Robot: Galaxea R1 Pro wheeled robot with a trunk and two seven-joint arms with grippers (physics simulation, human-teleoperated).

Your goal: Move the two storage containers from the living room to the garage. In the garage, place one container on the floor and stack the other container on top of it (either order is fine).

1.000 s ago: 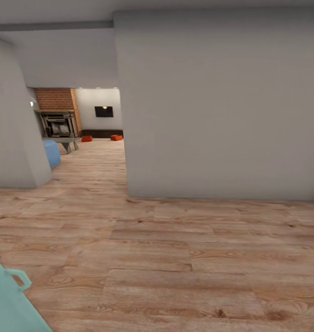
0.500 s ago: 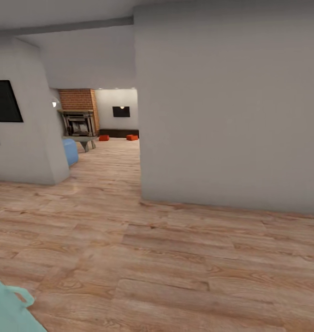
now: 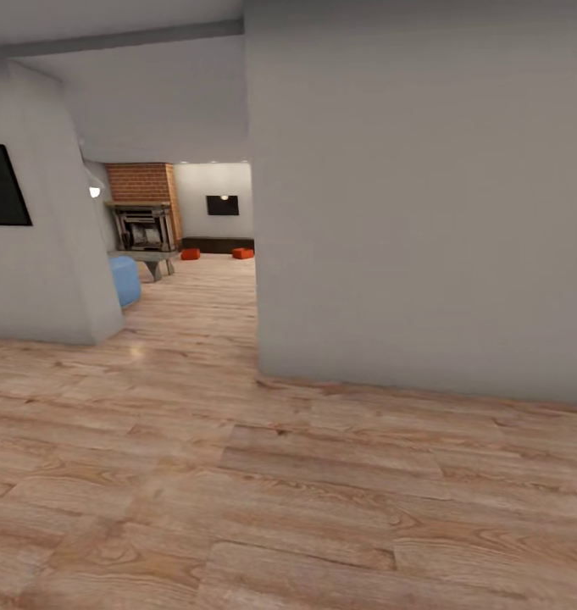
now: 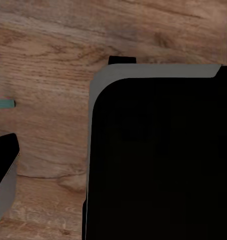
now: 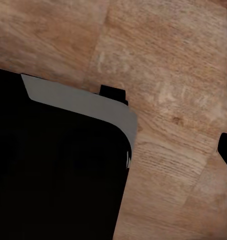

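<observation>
Wood plank flooring [image 3: 305, 500] is stretching across a hallway, with a big grey wall [image 3: 424, 195] standing at right and another grey wall [image 3: 42, 246] at left carrying a dark frame [image 3: 0, 185]. Between them an opening is showing the living room far off: a brick fireplace [image 3: 144, 216], a blue sofa [image 3: 125, 280], a wall TV [image 3: 223, 205] over a dark low cabinet [image 3: 216, 245]. Two containers [image 3: 191, 253] [image 3: 243, 252] are sitting apart on the floor in front of that cabinet, well away from the robot. Both wrist views are looking down at planks [image 4: 48, 75] [image 5: 173, 75] past a black, grey-edged body [image 4: 163, 155] [image 5: 58, 170]; whether either gripper's jaws are apart or closed I cannot tell, and nothing is seen held.
</observation>
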